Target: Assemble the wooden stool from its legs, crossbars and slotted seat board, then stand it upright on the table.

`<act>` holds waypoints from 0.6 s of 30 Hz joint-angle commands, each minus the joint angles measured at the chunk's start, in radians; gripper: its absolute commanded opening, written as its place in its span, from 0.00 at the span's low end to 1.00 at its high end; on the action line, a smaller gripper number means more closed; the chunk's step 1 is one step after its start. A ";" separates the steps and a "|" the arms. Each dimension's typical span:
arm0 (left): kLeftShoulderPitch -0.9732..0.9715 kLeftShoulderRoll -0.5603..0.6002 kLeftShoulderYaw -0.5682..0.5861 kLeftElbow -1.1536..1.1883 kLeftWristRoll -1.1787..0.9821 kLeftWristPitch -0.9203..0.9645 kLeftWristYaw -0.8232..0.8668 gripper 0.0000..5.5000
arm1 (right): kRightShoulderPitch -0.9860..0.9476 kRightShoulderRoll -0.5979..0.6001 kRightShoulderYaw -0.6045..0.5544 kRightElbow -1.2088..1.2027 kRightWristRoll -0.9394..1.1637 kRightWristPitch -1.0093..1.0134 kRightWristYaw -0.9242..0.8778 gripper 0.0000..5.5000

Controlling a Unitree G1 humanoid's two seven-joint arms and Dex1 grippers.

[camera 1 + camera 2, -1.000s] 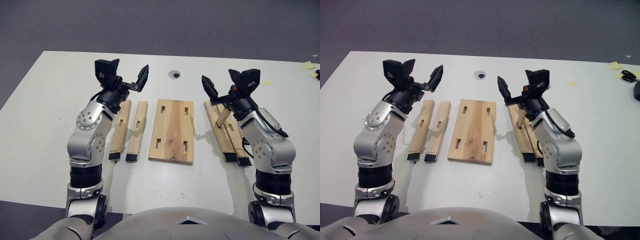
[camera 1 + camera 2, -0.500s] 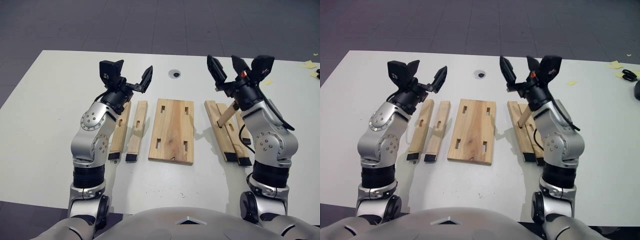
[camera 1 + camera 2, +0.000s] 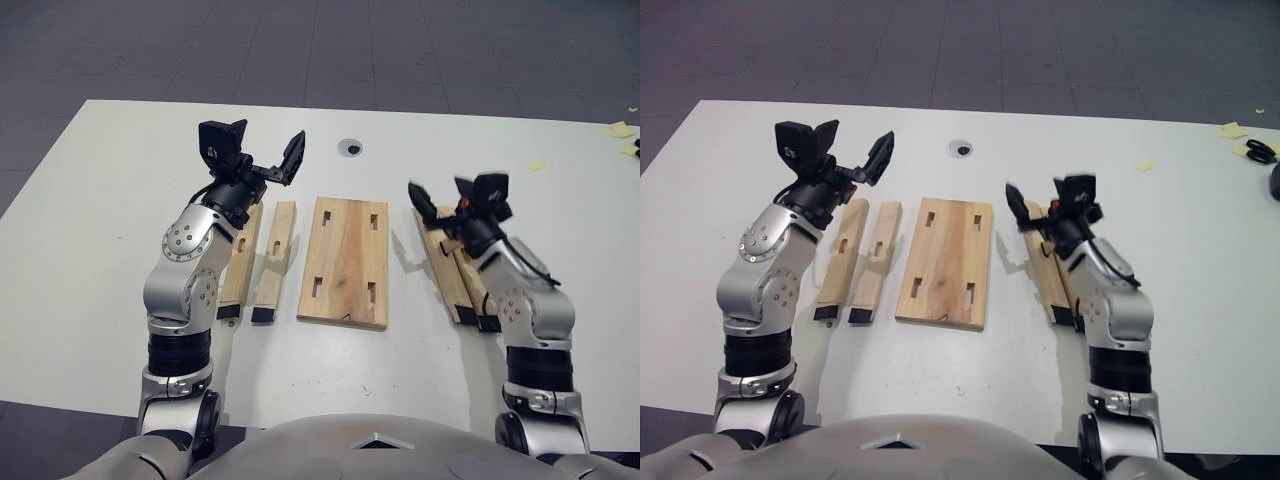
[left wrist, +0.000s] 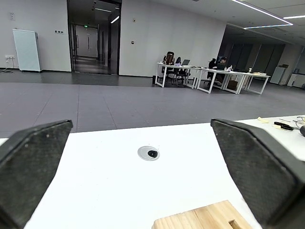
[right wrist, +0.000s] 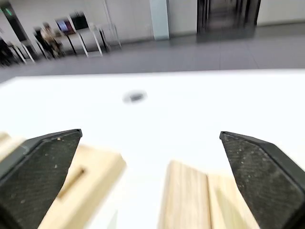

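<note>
The white desk [image 3: 120, 200] carries all the parts, most lying flat. The board [image 3: 345, 262] is at the middle, slots up. Two legs [image 3: 275, 262] lie side by side just to its left, and the bars [image 3: 447, 272] lie close together to its right. The left hand [image 3: 268, 142] hangs above the far ends of the legs, spread wide and empty. The right hand [image 3: 443, 192] sits low over the far ends of the bars, also wide apart and gripping nothing. A cable port [image 3: 349, 148] lies beyond the board.
</note>
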 commanded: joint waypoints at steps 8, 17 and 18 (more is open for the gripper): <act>-0.016 -0.004 -0.010 0.024 0.016 -0.008 -0.003 0.98 | -0.141 0.055 -0.075 -0.115 0.153 -0.008 0.024 0.98; -0.008 -0.004 -0.016 0.022 0.019 -0.014 -0.006 0.98 | -0.257 0.010 -0.161 -0.169 0.232 0.008 -0.022 0.98; -0.008 -0.004 -0.016 0.021 0.019 -0.014 -0.006 0.98 | -0.237 0.002 -0.157 -0.174 0.227 0.011 -0.016 0.98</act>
